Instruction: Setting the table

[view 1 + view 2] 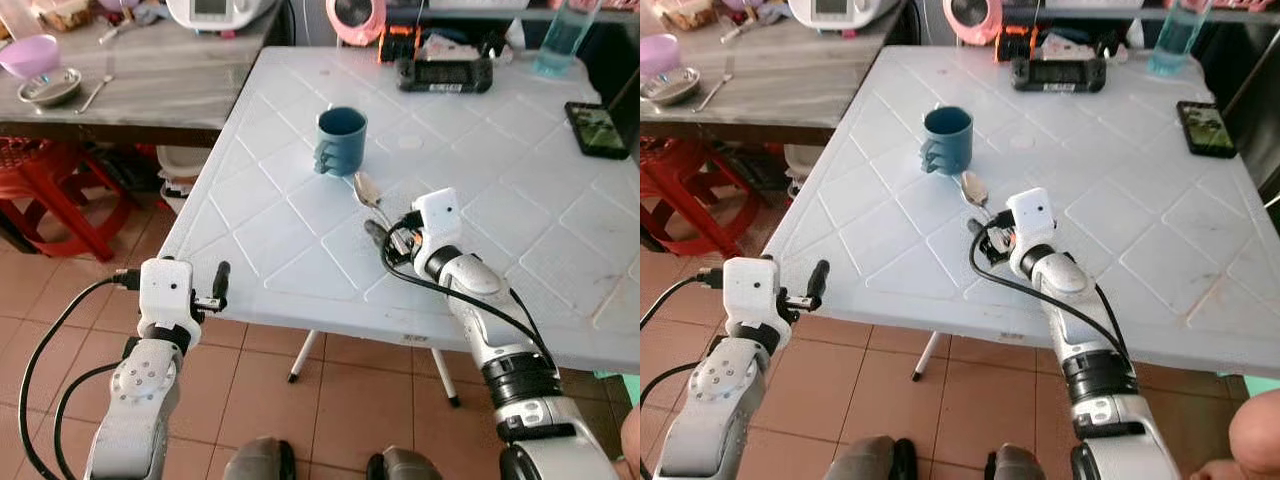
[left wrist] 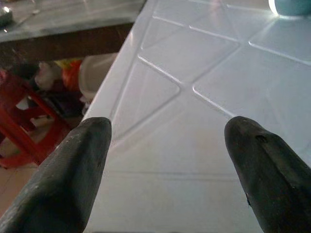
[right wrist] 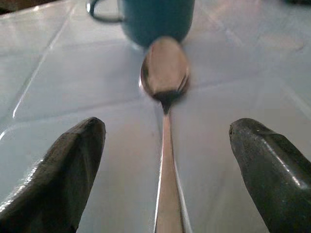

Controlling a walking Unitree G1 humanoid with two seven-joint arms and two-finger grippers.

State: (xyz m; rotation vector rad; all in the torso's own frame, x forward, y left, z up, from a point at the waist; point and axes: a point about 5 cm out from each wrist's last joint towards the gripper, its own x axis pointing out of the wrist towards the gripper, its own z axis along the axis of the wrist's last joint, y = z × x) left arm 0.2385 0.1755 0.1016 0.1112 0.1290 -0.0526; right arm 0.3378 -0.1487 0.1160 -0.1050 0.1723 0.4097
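A white plastic table with a diamond pattern stands before the robot, and a blue mug stands upright on it. I use this mug as the landmark. A metal spoon lies flat on the table just beside the mug, on the side nearer to the robot, with its bowl pointing to the mug and its handle pointing to the robot. The bowl is close to the mug's base, but I cannot tell if they touch.

The right gripper is low over the table, on the robot's side of the mug. Its two black fingers are spread wide, one on each side of the spoon handle, and they do not touch the handle.

The left gripper is well apart from the mug, at the near table edge on the robot's left. Its fingers are also wide apart and hold nothing.

Beyond the mug, at the far edge of the table, lies a black game console. A black phone lies far to the right of the mug. To the left of the mug, on a separate grey table, there are a purple bowl and a metal bowl.
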